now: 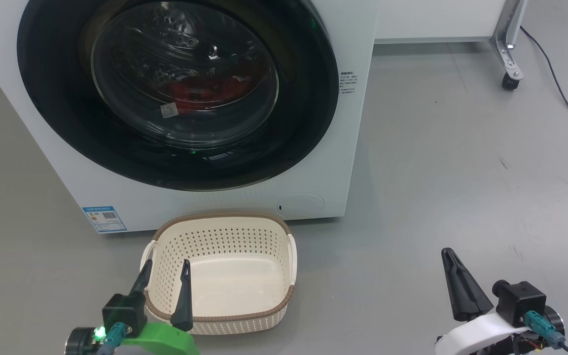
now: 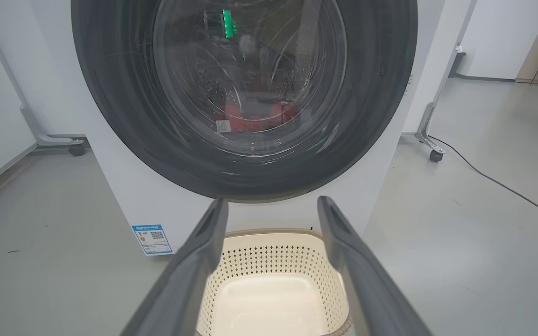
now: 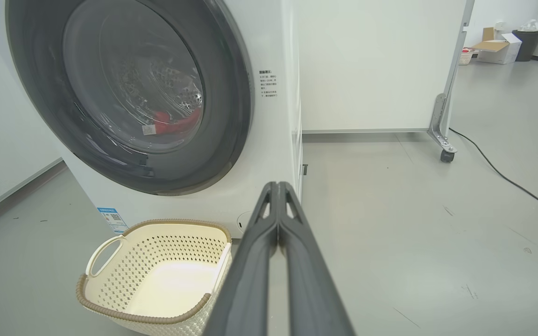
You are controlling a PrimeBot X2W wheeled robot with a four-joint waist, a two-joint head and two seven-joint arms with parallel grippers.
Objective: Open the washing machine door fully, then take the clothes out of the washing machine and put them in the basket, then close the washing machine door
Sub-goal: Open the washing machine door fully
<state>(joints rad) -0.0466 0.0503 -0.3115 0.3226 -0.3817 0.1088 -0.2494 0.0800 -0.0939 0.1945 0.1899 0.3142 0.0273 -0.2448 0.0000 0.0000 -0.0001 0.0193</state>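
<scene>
Washing machine door [image 1: 180,93] slightly ajar on the white washing machine [image 1: 215,202]; untouched. Left fingers [image 1: 183,296] spread wide, holding nothing, poised over the near rim of the cream basket [image 1: 225,215]; right fingers [image 1: 461,291] pressed together, empty, low over the grey floor [image 1: 437,172], well apart from the door; red clothes [image 1: 200,91] low in the drum, seen through the glass. Likely risks: slipping off the glossy black rim, no handle being apparent; bumping the basket, just before the washer, while reaching in.
</scene>
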